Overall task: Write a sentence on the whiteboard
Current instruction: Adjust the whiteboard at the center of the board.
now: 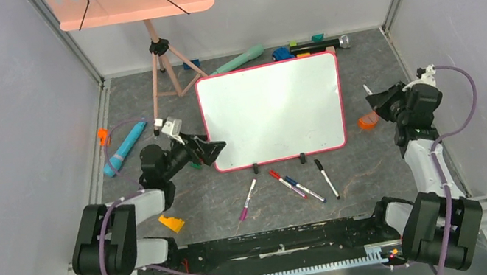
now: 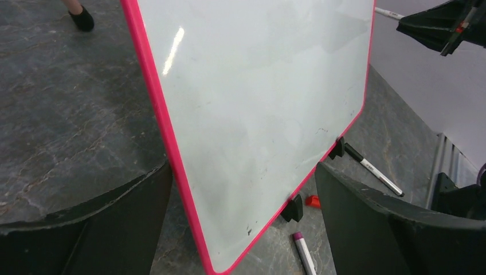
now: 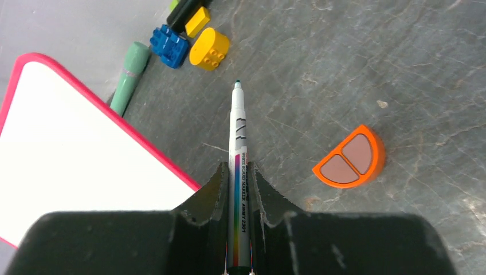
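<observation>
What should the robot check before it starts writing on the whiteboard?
1. Marker gripped: ok, the right pincer is shut on it.
2. Cap off: ok, the tip shows bare.
3. Whiteboard standing: ok, upright on its black feet.
4. Room to write: ok, its face is blank.
5. Board steadied: not ok, the left pincer stands open astride its lower left edge.
6. Tip at the board: not ok, it is off to the board's right side.
</observation>
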Available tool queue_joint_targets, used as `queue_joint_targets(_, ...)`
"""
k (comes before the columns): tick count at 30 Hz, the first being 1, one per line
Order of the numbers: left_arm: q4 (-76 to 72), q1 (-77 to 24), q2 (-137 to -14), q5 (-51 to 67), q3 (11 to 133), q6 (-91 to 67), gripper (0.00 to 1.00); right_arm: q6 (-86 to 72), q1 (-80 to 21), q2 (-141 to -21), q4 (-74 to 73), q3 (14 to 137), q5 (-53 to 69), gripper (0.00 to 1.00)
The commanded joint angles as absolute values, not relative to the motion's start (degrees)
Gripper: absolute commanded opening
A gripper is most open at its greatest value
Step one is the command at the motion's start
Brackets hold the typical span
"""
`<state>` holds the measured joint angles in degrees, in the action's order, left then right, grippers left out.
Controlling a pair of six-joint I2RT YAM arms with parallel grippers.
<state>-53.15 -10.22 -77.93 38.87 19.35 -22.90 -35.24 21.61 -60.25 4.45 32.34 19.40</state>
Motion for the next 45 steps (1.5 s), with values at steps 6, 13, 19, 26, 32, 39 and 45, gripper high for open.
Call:
queue_joint_targets(6, -67.74, -10.81, -80.13, 30.04, 13.54, -15.26, 1.00, -33.88, 15.91, -53.70, 4.71, 33.19, 18.87, 0.00)
queue_joint_targets(13, -71.83, -10.81, -89.27, 33.12, 15.62, -13.04, 1.00, -34.99, 12.15, -48.97, 3.47, 34.24, 19.87, 0.00)
queue_joint_targets(19, -69.34, -10.81, -92.15, 38.68, 18.15, -13.44, 1.00, -33.22, 11.78, -43.94, 2.03, 32.89, 16.83, 0.00)
queue_joint_targets(26, -70.58, -10.73, -93.47, 37.10, 18.32, -12.85, 1.00, -30.62, 11.80, -39.87, -1.97, 34.56, 13.66, 0.00)
queue_joint_targets(32, -64.27, -10.20, -92.96, 32.18, 20.76, -12.91, 1.00, -31.23, 11.78, -39.80, -1.77, 35.83, 15.84, 0.00)
queue_joint_targets(39, -61.00, -9.30, -98.04, 41.76, 28.61, -10.30, 1.00, -32.52, 11.78, -41.51, 1.03, 36.70, 17.36, 0.00)
queue_joint_targets(45, -67.84, -4.79, -105.38, 57.99, 33.24, -21.47, 1.00, -31.66, 11.40, -43.08, 1.04, 39.25, 18.36, 0.00)
